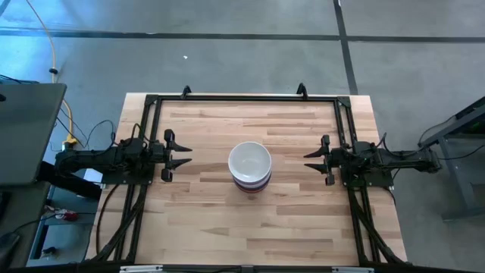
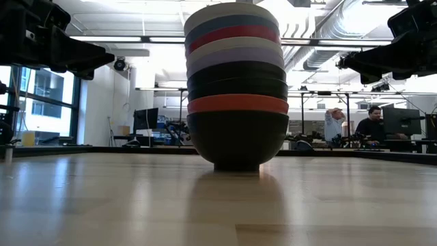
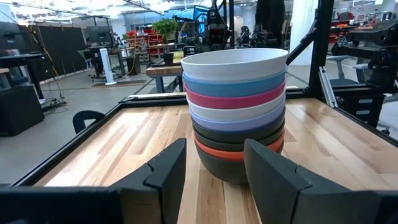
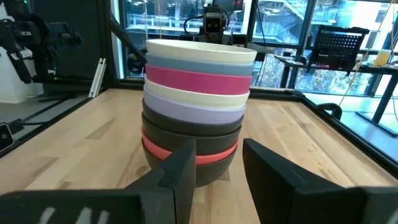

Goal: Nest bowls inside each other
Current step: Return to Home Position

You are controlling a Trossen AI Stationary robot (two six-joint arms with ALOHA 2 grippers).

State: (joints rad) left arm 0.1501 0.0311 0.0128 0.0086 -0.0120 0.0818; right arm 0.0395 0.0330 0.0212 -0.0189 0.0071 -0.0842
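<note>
All the bowls stand nested in one upright stack (image 1: pixel 250 167) at the table's middle, its black bottom bowl (image 2: pixel 237 140) resting on the wood. From the top the rims read white (image 3: pixel 235 63), light blue, magenta-pink, white, lavender, two black, a second pink-red rim, black. My left gripper (image 1: pixel 182 155) hangs open above the table to the stack's left. My right gripper (image 1: pixel 312 160) hangs open to the stack's right. Both stand well apart from the stack, fingers pointing at it. In each wrist view the stack (image 4: pixel 196 102) shows beyond the open fingers.
A black metal frame (image 1: pixel 242 98) runs along the table's far edge and down both sides behind the arms. Bare wood (image 1: pixel 250 227) lies around the stack. People (image 2: pixel 372 126) sit at desks in the room behind the table.
</note>
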